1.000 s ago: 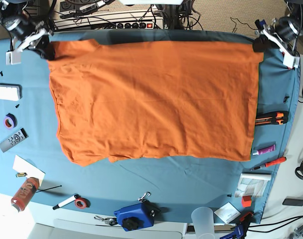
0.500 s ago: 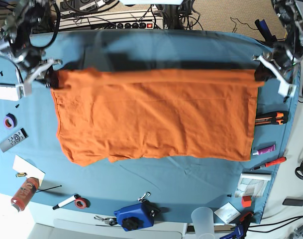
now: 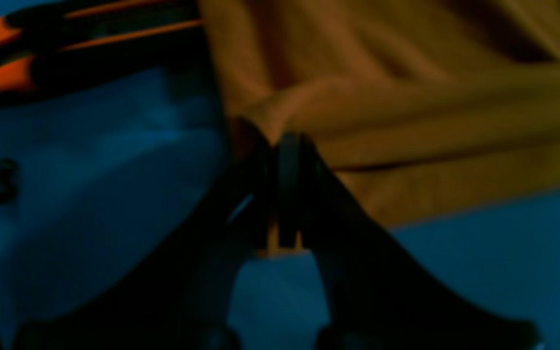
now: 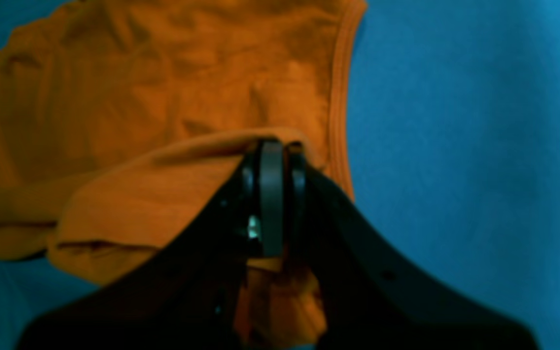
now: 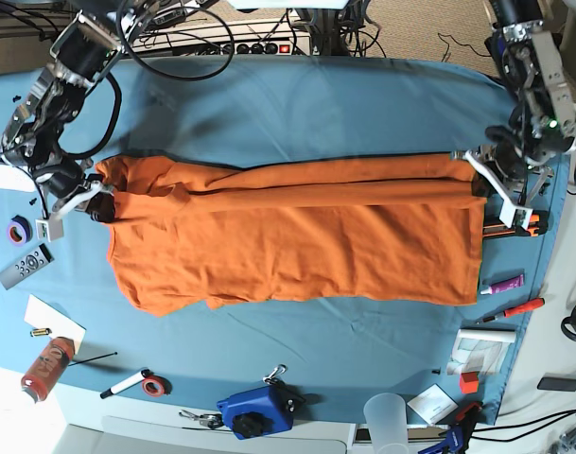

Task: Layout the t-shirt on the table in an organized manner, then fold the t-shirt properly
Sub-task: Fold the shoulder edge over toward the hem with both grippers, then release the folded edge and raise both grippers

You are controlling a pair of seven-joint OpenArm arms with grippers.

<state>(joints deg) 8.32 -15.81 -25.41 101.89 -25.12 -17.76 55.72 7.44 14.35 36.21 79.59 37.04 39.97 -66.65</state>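
Since the earlier frames we have carried the near edge of the t-shirt (image 5: 297, 236) toward the far side, so it now doubles over itself in a long roll across the middle of the table (image 5: 297, 104). Our left gripper (image 5: 484, 182) and right gripper (image 5: 96, 203) each have their jaws pressed together, pinching an end of that folded edge. We judge the fabric light, soft and limp: it sags between holds and wrinkles easily, so we should take it at corners and hems, keeping it taut between both arms.
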